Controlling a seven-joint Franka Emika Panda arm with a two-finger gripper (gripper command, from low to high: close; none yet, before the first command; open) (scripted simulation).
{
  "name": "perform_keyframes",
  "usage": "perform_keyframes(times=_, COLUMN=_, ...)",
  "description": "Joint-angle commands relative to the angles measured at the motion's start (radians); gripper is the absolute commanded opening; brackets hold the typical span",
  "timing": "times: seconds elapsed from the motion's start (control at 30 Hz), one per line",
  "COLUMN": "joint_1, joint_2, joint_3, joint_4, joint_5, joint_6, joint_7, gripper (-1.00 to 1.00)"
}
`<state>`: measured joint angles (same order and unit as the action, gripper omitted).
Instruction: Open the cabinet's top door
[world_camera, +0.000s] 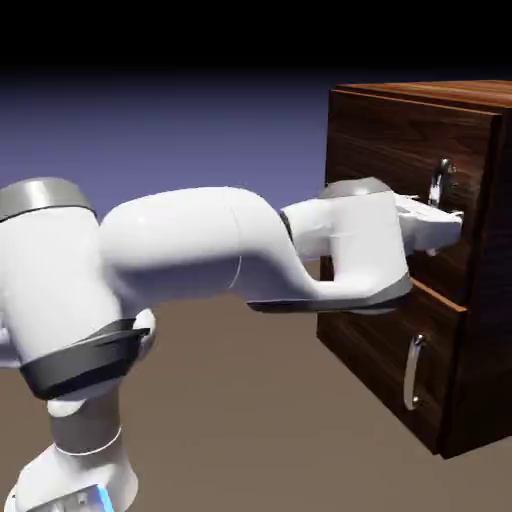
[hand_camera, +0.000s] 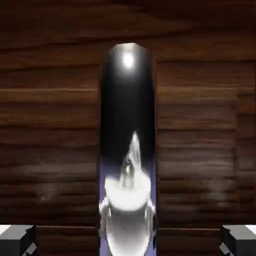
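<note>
In the exterior view a blue-violet backdrop (world_camera: 180, 120) fills the upper left, darkening to black at the top edge, and a plain brown table surface (world_camera: 240, 420) runs below it. The white arm (world_camera: 190, 245) rises from the lower left and stretches across the middle toward the right. Its gripper (world_camera: 440, 222) sits at the upper handle (world_camera: 440, 185) of the cabinet (world_camera: 480, 330), which stands on the table at the right side. The top door (world_camera: 385, 150) is the upper dark walnut-grain panel, and it lies flush with the cabinet front. Beneath it the lower panel (world_camera: 375, 360) carries a shorter silver handle (world_camera: 413, 372).

In the hand view dark wood grain fills the picture. One grey fingertip (hand_camera: 17, 240) shows at the bottom left corner. The shiny curved handle (hand_camera: 128, 150) stands upright in the middle, reflecting a pale shape in its lower part. The other fingertip (hand_camera: 239, 240) shows at the bottom right corner. The jaws are spread wide, one on each side of the handle and well clear of it.
</note>
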<state>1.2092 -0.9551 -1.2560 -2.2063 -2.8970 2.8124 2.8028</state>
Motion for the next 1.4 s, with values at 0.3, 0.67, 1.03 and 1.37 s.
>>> perform_keyframes(times=0.3, joint_1=-0.362, joint_2=0.088, joint_3=0.284, joint_4=-0.268, joint_5=0.131, joint_6=-0.16, joint_7=0.094, gripper=-1.0)
perform_keyframes(times=0.67, joint_1=-0.741, joint_2=0.057, joint_3=0.676, joint_4=-0.508, joint_5=0.402, joint_6=-0.281, joint_7=0.095, gripper=-1.0)
perform_keyframes(times=1.03, joint_1=-1.003, joint_2=-0.07, joint_3=1.054, joint_4=-0.672, joint_5=0.767, joint_6=-0.344, joint_7=0.024, gripper=-1.0)
perform_keyframes(times=1.37, joint_1=-0.987, joint_2=-0.231, joint_3=1.332, joint_4=-0.778, joint_5=1.202, joint_6=-0.541, joint_7=-0.147, gripper=-1.0)
